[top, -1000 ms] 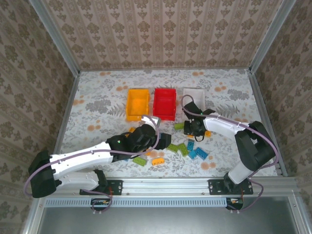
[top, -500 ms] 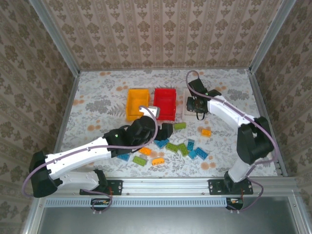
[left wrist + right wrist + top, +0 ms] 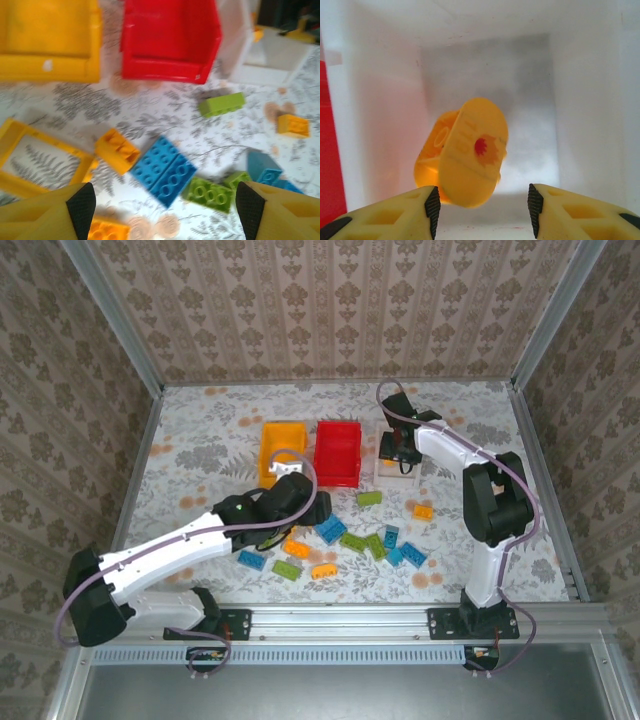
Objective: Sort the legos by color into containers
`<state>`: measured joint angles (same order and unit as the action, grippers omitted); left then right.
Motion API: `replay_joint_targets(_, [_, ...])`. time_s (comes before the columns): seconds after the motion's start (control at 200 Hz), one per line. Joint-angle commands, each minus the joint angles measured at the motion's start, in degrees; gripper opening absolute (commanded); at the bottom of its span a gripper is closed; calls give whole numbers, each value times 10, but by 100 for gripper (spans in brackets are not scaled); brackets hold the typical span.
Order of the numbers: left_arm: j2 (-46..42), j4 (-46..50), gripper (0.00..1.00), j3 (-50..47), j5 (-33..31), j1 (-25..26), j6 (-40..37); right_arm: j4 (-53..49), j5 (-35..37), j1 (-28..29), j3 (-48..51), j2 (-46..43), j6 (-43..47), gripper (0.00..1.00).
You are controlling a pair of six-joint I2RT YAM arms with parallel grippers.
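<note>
My right gripper (image 3: 481, 207) hangs open inside the white bin (image 3: 590, 100). A rounded orange lego (image 3: 462, 155) sits tilted just beyond its fingertips, close to the left pad and apart from the right one. From above, the right gripper (image 3: 398, 453) covers most of the white bin (image 3: 394, 478). My left gripper (image 3: 165, 207) is open and holds nothing above a blue brick (image 3: 164, 170), with an orange brick (image 3: 116, 150) and a green brick (image 3: 209, 194) beside it. The yellow-orange bin (image 3: 283, 450) and red bin (image 3: 338, 452) stand behind the left gripper (image 3: 312, 508).
Loose bricks lie scattered in front of the bins: a green one (image 3: 369, 498), an orange one (image 3: 424, 511), blue ones (image 3: 405, 555), and others near the front edge (image 3: 287, 570). A flat yellow frame piece (image 3: 30, 160) lies left of the left gripper.
The right arm swung from the brick pile back to the white bin, and its jaws now stand open around the orange lego. The left gripper shifted to the left over the pile.
</note>
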<state>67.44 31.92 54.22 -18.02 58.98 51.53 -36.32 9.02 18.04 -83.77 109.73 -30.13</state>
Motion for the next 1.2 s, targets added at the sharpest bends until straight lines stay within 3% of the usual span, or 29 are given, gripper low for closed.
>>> replay_joint_targets(0.0, [-30,85,76,-16,-10,-22,47,-21,-3,2,-19,-52,6,54])
replay_joint_targets(0.145, [-70,174,68,-36,-17,-83,97,-11,4,17,-1,-134,21,54])
replay_joint_targets(0.27, [-113,162,61,-101,78,-203,75,43,-34,61,62,-227,61,54])
replay_joint_targets(0.345, [-123,153,60,-125,111,-239,36,73,-82,92,112,-270,82,54])
replay_joint_targets(0.525, [-99,140,60,-167,154,-216,-48,108,-184,164,228,-355,84,56])
replay_joint_targets(0.595, [-82,139,64,-175,144,-197,-58,120,-199,198,264,-383,78,58])
replay_joint_targets(0.82, [-7,118,73,-154,99,-162,-126,145,-189,279,327,-420,35,63])
replay_joint_targets(1.195, [60,71,65,-143,130,-190,-206,149,-173,312,314,-404,5,63])
